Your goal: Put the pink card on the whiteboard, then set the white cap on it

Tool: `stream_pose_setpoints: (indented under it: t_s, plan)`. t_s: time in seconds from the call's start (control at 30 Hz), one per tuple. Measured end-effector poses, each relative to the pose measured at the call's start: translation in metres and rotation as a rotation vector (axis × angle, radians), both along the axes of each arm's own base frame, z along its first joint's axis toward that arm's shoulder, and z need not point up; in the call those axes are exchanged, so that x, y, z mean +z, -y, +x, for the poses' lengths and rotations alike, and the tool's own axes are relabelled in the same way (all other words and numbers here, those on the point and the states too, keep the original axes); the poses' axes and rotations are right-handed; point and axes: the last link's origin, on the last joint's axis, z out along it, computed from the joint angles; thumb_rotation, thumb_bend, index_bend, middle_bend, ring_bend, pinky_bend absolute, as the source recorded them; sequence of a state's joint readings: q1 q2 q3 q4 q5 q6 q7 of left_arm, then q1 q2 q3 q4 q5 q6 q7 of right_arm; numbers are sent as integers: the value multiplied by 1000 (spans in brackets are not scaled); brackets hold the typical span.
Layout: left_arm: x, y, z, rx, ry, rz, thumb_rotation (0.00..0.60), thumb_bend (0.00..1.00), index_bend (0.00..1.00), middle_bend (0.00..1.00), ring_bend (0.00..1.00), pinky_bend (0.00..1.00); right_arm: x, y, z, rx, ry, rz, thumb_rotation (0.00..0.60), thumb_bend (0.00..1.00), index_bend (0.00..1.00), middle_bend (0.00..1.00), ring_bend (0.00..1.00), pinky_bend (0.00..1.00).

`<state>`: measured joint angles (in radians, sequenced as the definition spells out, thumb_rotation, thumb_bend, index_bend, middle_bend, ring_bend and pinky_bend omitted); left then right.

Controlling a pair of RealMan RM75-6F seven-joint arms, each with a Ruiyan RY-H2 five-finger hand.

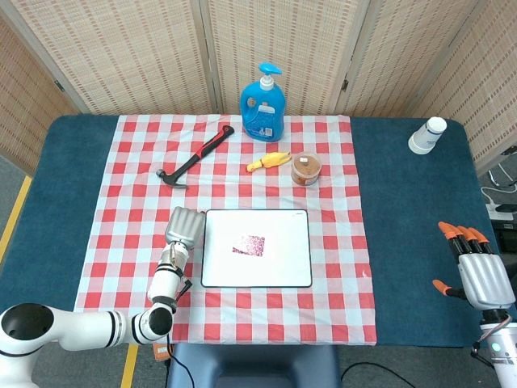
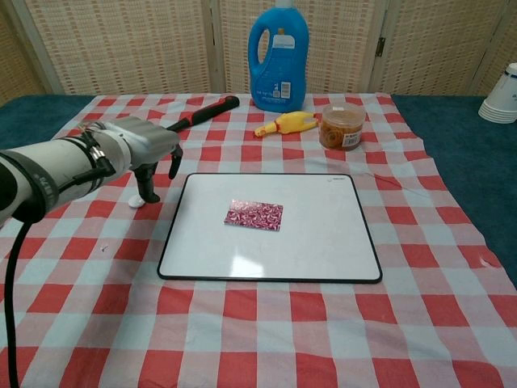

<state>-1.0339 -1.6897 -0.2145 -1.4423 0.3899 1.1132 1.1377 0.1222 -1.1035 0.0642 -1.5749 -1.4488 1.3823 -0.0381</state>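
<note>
**Pink card's down, white cap is up next**

Pink card (image 2: 254,215) is lying flat on the whiteboard (image 2: 323,242), a bit left of the middle, so we'd call the first half of the job done. Its long axis runs roughly left-right across the board, tilted just a touch in the chest view, parallel-ish to the board's long edge.

What's left is the white cap (image 2: 136,201). It's sitting on the checked cloth just off the whiteboard's left edge, not on the card yet. We've got the left robot hand (image 2: 149,149) hanging right over it, fingers pointing down and spread, nothing in them as far as we can tell; one fingertip looks to be right at the cap.

The right robot hand (image 1: 483,275) is parked way off at the right side of the worktop, open, holding nothing.
</note>
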Motion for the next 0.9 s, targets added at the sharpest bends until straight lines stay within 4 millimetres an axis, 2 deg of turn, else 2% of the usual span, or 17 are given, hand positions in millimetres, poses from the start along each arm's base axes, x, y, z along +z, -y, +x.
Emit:
stream_pose_setpoints:
  t_s: [0.57,0.7,0.9]
  plan:
    - [5,-7,-27,65,-8,23,600,274,382,997,1000,1000,-2,1,-1,-5,-6,3,600,15,15,122,77,132]
    - [6,-8,-30,101,24,27,600,274,352,995,1000,1000,-3,2,-1,-6,-7,6,600,15,15,122,77,132]
    - [12,-10,-33,129,62,47,600,274,358,995,1000,1000,-2,2,-1,-11,-7,4,600,16,15,122,77,132]
